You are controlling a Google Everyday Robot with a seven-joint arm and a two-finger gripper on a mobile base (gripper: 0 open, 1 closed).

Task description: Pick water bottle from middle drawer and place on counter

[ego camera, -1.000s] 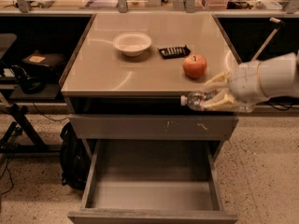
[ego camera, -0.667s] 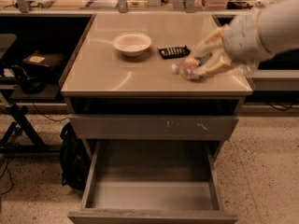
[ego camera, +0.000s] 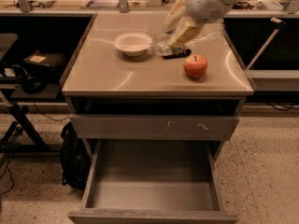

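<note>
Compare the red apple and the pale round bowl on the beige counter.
The red apple is smaller and glossy; the pale round bowl is wider, shallow and empty. The apple sits right of the gripper, which holds the clear plastic water bottle over the beige counter; the bowl sits left. Both rest on that counter.

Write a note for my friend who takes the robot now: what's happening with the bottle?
Gripper: over the back of the counter, shut on the water bottle, held sideways between the bowl and the apple.
Middle drawer: pulled open, bottle not in it.
Done: bottle is out and up at the counter.
Left: set it on a bare spot, let go, draw the arm away.
</note>
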